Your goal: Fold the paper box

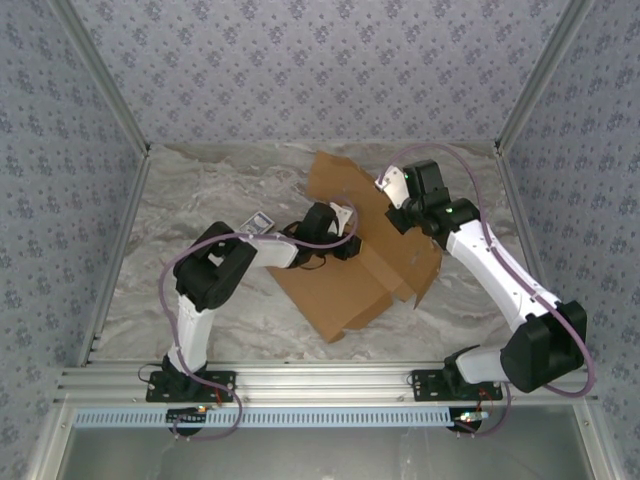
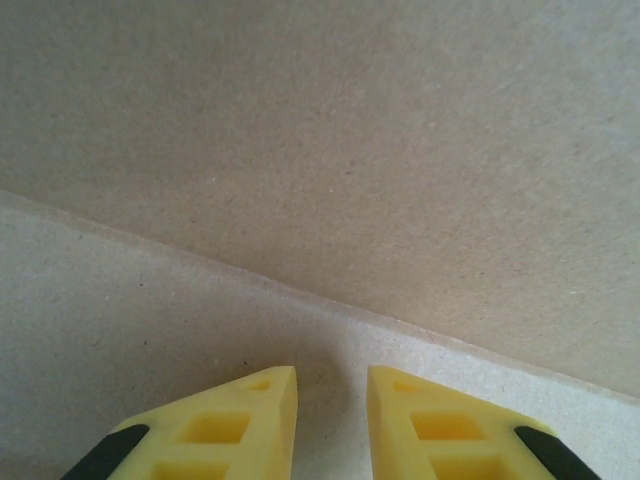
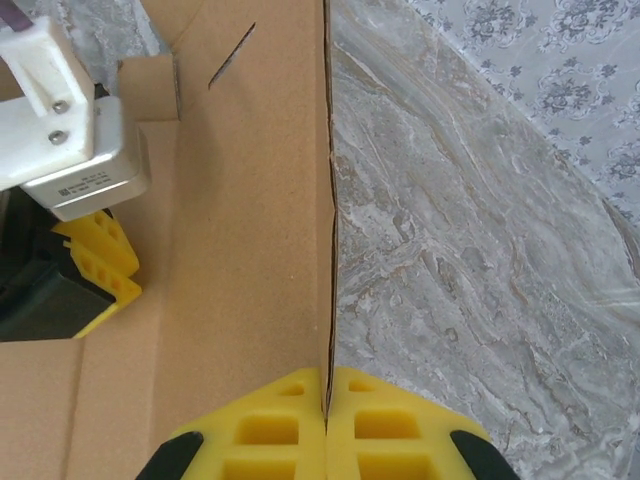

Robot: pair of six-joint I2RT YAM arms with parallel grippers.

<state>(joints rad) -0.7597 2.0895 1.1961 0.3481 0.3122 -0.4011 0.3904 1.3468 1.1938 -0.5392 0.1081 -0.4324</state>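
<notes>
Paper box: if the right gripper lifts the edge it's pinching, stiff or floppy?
Probably stiff within a panel: the paper box edge in the right gripper runs straight. Likely hinges at creases; flaps stand at angles in the top view. Thin sheet, so probably light and slides on the table when pushed.

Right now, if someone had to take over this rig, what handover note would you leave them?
The left tool is narrowly open with nothing between its fingers, nose close over a flat panel of the paper box, beside a crease.
The right tool is shut on the edge of a panel, holding it upright.
The box lies mid-way across the marble table, partly folded, with some panels raised and others flat.
Done: one side panel is lifted.
Left: raise the remaining walls, fold the flaps in and tuck them so it forms a closed box.
</notes>
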